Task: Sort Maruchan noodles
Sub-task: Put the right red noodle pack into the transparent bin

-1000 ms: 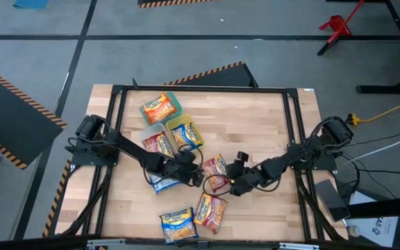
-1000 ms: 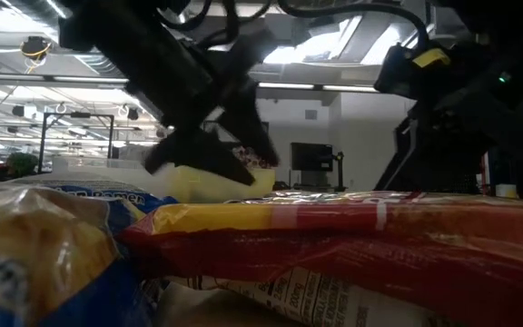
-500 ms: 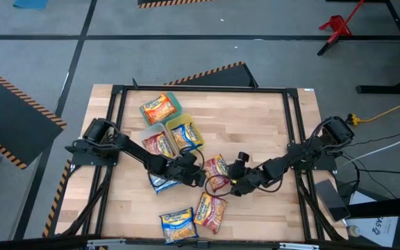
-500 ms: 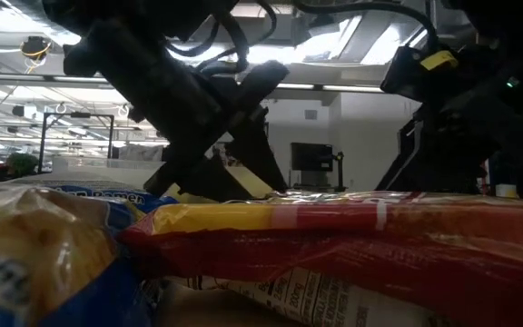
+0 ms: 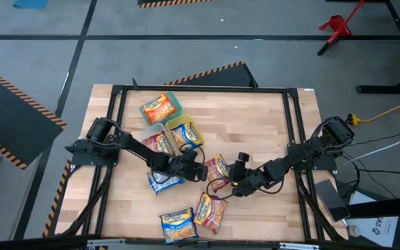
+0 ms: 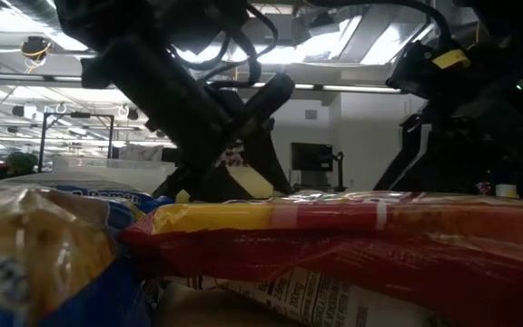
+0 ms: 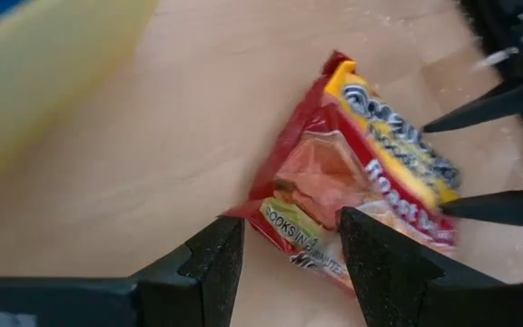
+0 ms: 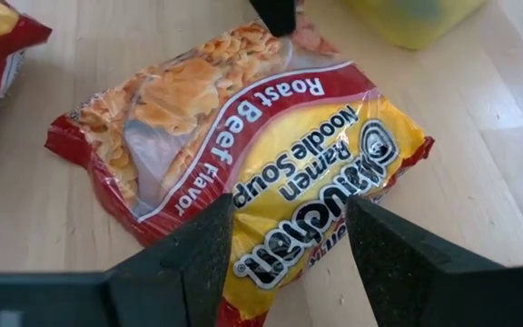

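Label "Roast Beef" on packet (image 8: 243,154) — both wrist views.

Mid-bench (image 5: 255,125), a Roast Beef ramen packet (image 5: 218,169) lies between the left gripper (image 5: 198,171) and right gripper (image 5: 233,185). Two packets (image 5: 193,217) lie at the near edge; three sit in containers (image 5: 165,125) behind.
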`<state>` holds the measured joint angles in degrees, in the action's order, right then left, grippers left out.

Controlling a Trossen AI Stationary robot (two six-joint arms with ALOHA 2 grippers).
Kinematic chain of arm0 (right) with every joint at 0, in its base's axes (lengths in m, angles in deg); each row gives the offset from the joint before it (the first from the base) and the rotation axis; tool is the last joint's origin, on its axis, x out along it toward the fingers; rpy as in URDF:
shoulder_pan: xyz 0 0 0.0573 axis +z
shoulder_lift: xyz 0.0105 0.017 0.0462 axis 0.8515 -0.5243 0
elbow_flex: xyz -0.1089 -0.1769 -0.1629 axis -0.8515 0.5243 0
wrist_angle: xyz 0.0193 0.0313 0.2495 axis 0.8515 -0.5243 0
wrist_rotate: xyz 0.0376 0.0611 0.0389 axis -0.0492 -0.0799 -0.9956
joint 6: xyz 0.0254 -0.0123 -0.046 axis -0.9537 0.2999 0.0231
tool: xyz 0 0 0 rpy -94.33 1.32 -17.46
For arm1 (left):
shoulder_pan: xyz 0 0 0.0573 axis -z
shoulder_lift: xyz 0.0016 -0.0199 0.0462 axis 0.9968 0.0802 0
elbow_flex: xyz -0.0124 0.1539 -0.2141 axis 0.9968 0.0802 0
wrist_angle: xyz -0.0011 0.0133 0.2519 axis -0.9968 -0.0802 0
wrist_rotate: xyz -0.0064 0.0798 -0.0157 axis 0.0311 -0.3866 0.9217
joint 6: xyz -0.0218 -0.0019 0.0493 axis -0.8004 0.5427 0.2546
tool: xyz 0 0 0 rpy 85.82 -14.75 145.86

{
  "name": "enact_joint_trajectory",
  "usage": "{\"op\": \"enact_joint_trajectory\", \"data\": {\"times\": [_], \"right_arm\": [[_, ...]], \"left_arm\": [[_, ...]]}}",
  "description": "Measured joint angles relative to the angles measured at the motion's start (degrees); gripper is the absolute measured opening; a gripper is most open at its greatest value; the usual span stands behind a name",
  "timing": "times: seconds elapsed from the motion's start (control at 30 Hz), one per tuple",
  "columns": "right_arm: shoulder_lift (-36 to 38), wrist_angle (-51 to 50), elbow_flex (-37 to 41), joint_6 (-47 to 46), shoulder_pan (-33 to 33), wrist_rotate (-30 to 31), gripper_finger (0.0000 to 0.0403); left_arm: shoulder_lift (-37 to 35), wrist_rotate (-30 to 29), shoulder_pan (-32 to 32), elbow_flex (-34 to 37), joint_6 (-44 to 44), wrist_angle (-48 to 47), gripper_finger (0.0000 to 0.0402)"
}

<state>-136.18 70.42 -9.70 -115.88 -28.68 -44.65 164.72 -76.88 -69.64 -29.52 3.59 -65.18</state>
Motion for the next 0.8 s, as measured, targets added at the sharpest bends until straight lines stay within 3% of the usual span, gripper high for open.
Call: {"op": "enact_joint_trajectory", "data": {"times": [0.47,0.8], "right_arm": [[-0.04,1.11,0.22,1.93,0.00,0.49,0.0207],[0.05,1.03,0.30,1.77,0.03,0.61,0.0207]], "left_arm": [[3.52,2.08,-1.15,0.00,2.00,8.58,0.0170],[3.51,1.46,-0.74,0.07,1.39,10.06,0.0077]]}}
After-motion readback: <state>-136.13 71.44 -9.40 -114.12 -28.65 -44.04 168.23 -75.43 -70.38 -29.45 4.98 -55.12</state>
